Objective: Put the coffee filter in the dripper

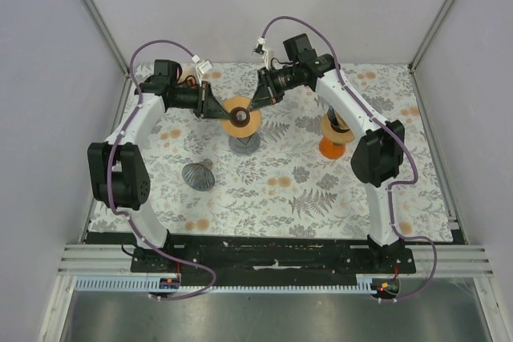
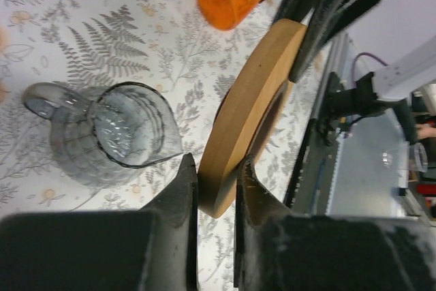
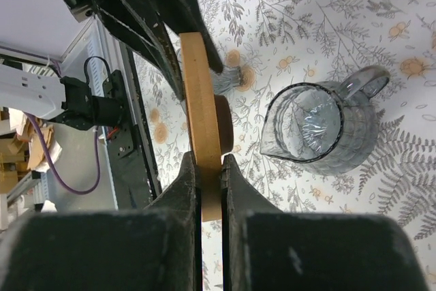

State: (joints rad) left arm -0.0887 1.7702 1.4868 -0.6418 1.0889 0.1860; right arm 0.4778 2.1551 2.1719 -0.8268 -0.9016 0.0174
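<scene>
The glass jug (image 3: 320,127) at frame centre looks empty. Above it, the left hand (image 2: 216,167) and right hand (image 3: 209,163) each clamp an edge of the wooden ring (image 1: 240,116).

A round wooden ring (image 1: 241,116) hangs close by a ribbed glass jug (image 1: 244,144) at the middle of the tabletop (image 1: 321,198). A ribbed clear-glass cone (image 1: 198,175) sits front-left of the jug, and an orange plastic dripper (image 1: 336,146) sits to its right.
</scene>
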